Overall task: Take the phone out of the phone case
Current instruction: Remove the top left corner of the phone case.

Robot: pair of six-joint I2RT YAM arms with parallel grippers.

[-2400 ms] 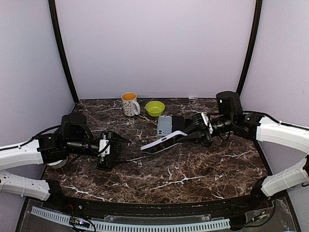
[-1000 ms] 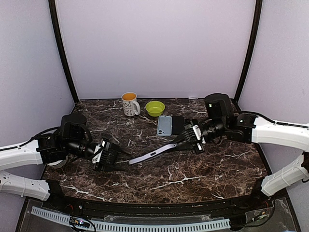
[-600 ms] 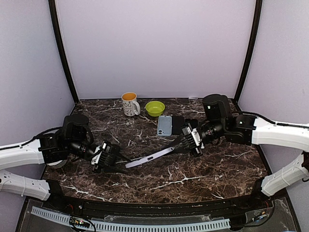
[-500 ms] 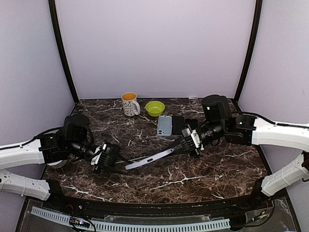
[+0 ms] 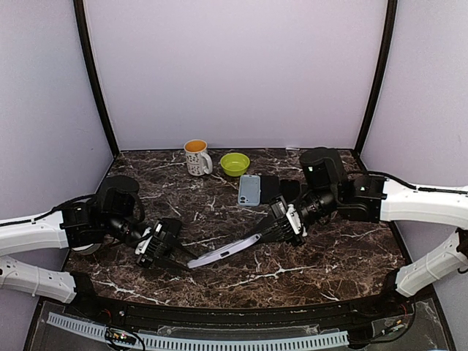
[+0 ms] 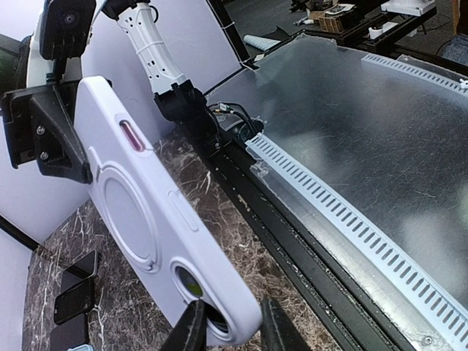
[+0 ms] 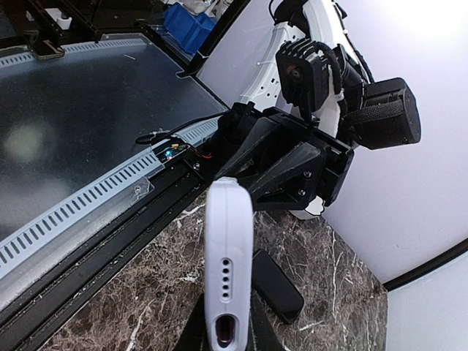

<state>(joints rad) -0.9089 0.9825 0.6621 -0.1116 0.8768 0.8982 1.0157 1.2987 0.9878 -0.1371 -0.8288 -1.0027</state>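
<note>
As left hand (image 5: 183, 258) closes in, right hand (image 5: 265, 234) clamps phone case (image 5: 223, 252) — long axis diagonal, camera-end left.

Left arm (image 5: 44, 232) low at lower left, left gripper (image 5: 179, 256) nearly closed, perhaps touching the phone case (image 5: 223, 252), right arm (image 5: 409, 199) reaching from right, right gripper (image 5: 267, 232) clamped on it

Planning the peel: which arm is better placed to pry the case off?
Probably left: the left gripper straddles the camera-end corner of the white case, while the right gripper clamps its port end.

mug (image 5: 196, 157) | green bowl (image 5: 235, 163) (just beside) | blue phone (image 5: 249, 190) | marble table (image 5: 329, 256)
</note>
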